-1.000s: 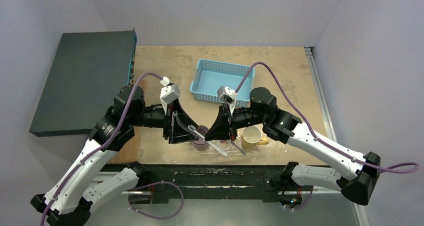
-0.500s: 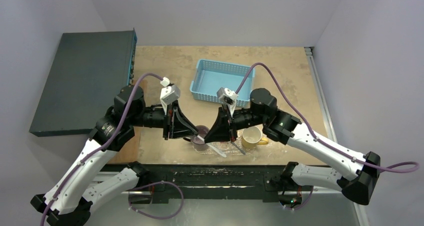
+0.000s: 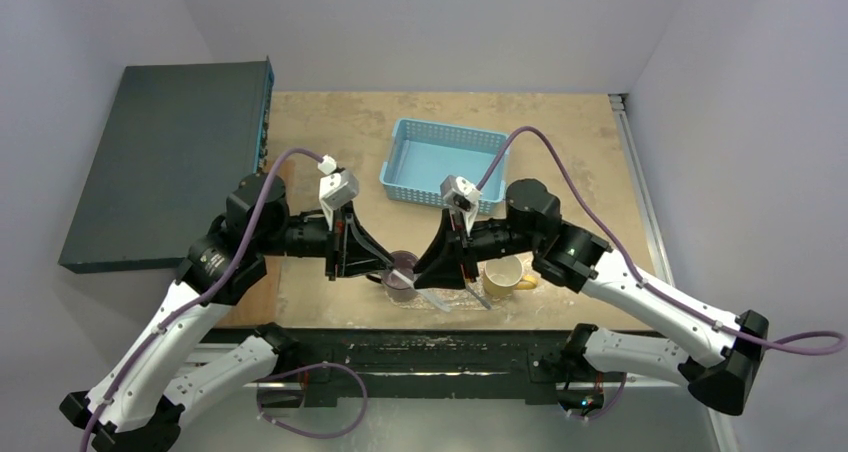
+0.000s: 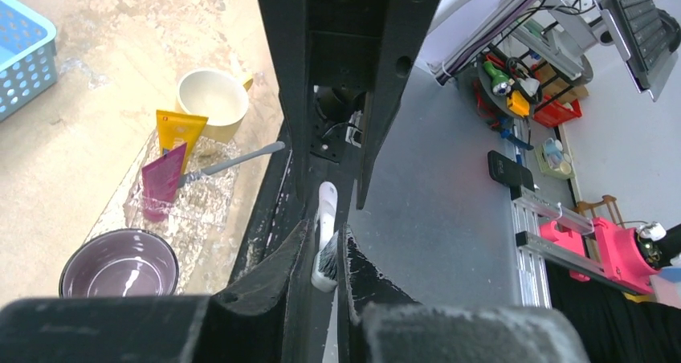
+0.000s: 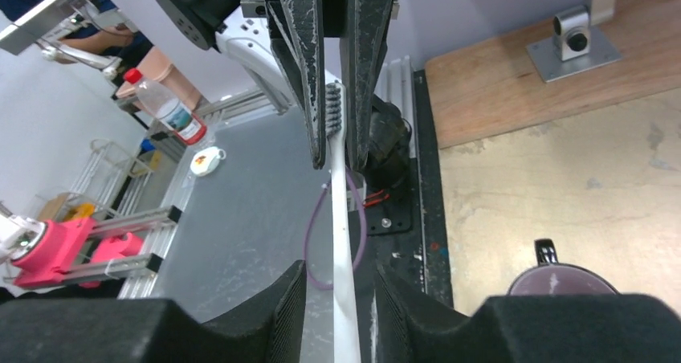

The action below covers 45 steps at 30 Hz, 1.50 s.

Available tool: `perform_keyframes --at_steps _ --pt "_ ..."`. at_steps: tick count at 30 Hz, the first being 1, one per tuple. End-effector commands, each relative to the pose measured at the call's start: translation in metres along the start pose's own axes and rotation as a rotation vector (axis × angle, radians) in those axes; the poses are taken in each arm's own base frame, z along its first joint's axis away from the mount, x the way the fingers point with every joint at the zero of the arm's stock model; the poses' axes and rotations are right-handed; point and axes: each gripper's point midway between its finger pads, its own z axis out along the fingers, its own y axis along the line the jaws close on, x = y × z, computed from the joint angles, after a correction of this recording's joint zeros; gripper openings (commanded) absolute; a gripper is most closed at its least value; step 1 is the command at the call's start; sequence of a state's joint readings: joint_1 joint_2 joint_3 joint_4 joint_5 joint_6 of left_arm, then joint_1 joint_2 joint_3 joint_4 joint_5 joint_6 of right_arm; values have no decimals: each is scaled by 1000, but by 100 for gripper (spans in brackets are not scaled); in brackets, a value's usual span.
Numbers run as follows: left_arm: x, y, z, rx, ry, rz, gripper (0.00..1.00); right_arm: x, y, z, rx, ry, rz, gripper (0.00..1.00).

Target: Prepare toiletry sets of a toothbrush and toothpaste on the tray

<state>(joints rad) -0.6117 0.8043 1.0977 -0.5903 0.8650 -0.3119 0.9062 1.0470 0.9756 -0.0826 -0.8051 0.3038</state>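
My left gripper (image 4: 326, 228) is shut on the bristle head of a pale toothbrush (image 4: 324, 263), held in the air near the table's front edge. Facing it, my right gripper (image 5: 340, 279) is open; the brush's handle (image 5: 340, 234) runs between its fingers with a gap on each side. From above, the two grippers (image 3: 390, 270) (image 3: 426, 272) meet tip to tip over the purple mug. The clear glittery tray (image 4: 210, 210) holds a pink tube (image 4: 163, 178), a yellow tube (image 4: 178, 128) and a second toothbrush (image 4: 237, 161).
A purple mug (image 4: 120, 265) stands at the tray's left end and a yellow mug (image 4: 213, 98) at its right. Further back are a light-blue basket (image 3: 440, 162) and, on the left, a dark flat box (image 3: 170, 162). The table's black front edge (image 3: 400, 347) lies just below the grippers.
The left gripper has shut on the toothbrush head. The right gripper, shut on the handle before, has opened, and its arm has shifted slightly to the right.
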Motion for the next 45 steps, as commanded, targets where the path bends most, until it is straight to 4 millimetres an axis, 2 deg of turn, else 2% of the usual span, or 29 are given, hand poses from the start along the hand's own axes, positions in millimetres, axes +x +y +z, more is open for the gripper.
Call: perform_keyframes --at_steps 1,4,8,14,20,31,39,45 --pt "-4 0 -3 -31 -8 2 0 -13 3 -13 70 -27 -61 42" --pt "-3 3 -4 -54 -5 -15 0 -18 2 -21 127 -36 -73 47" --pt "-2 12 -8 -130 -12 -38 0 -27 -12 -35 274 -63 -85 51" --pt "-8 19 -22 -284 -88 -54 0 -44 -41 -68 557 -132 -78 52" --pt "-10 27 -30 -401 -136 -64 0 -47 -74 -95 802 -168 -40 52" --pt "-5 35 -4 -485 -151 -94 0 -19 -135 -138 1223 -188 75 53" --pt "2 35 25 -587 -93 -1 0 -2 -155 -145 1335 -157 112 56" --pt "10 35 41 -647 -65 47 0 4 -161 -146 1361 -161 117 56"
